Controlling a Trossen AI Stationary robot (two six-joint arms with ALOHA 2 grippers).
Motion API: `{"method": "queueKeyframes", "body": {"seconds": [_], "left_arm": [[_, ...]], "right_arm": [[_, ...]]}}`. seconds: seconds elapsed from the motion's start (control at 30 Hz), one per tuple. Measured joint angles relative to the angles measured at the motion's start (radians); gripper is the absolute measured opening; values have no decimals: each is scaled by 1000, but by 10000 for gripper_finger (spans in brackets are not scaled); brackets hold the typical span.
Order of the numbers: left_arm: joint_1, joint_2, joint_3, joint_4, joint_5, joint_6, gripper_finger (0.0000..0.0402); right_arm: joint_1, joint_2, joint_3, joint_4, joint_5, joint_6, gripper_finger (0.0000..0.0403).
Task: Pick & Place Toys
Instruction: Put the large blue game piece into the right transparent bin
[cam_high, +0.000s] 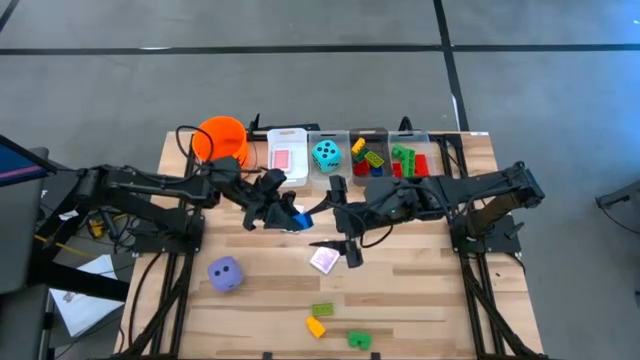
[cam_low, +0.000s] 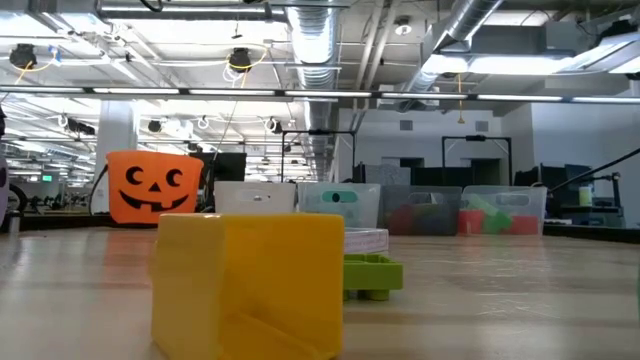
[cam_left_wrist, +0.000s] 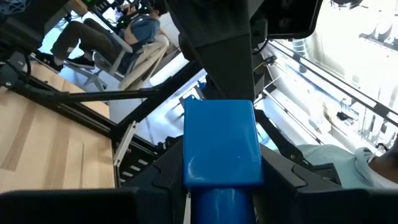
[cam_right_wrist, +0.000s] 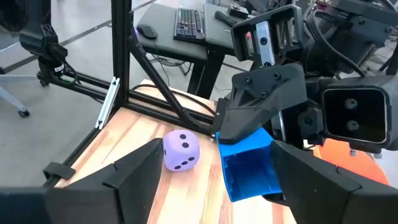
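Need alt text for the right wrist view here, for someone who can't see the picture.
The left gripper holds a blue brick above the wooden table, seen between the right gripper's open dark fingers. A purple die with dark dots sits on the table behind it, and a desk with a keyboard stands in the room beyond.

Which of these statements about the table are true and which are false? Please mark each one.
1. The left gripper holds a blue brick. True.
2. The purple die is inside a bin. False: it lies on the table.
3. The teal die sits in a clear bin. True.
4. The right gripper holds a card. False: its jaws are open and empty above the pink-backed card.
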Motion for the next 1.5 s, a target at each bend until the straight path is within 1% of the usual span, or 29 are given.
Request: {"method": "queueKeyframes", "body": {"seconds": [0.3,0.8,0.9,1.1,1.27,1.5], "left_arm": [[0,-10,0,-3,-8,-2,122],[0,-12,1,-10,54,-63,122],[1,-27,1,-36,62,-66,122],[16,-89,5,-156,70,-46,122],[15,-105,6,-167,81,-44,122],[16,-97,5,-172,66,-23,122]], "right_arm": [[-1,2,-1,5,33,-50,292],[5,5,-2,6,34,-53,292],[5,6,-1,10,34,-53,292],[1,13,-6,-7,52,-52,292],[-8,12,-6,-3,57,-50,292],[-12,10,-5,2,44,-50,292]]}}
